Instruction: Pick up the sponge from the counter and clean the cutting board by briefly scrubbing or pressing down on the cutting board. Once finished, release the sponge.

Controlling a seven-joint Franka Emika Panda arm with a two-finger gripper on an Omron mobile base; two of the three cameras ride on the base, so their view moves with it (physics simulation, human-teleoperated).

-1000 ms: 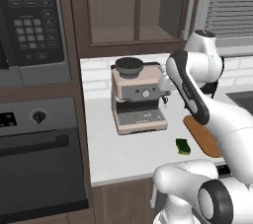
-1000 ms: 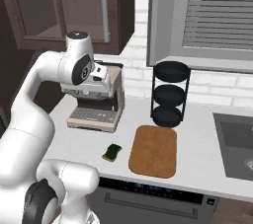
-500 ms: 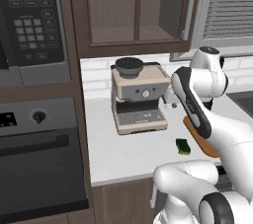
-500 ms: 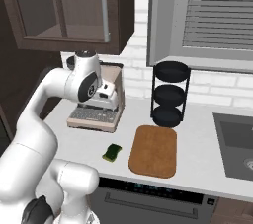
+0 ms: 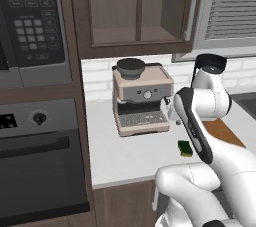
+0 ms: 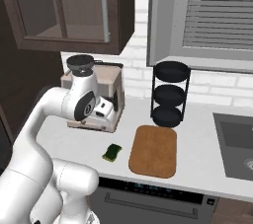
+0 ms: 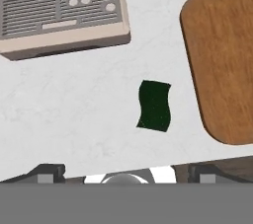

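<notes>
Sponge (image 7: 154, 105) lying green side up at centre of the hand view, on the pale worktop (image 7: 64, 104), apart from the cutting board (image 7: 222, 60) at right. Coffee machine (image 7: 62, 13) at upper left. Pincer (image 7: 123, 171) at bottom edge, tips spread wide, holding nothing.
</notes>
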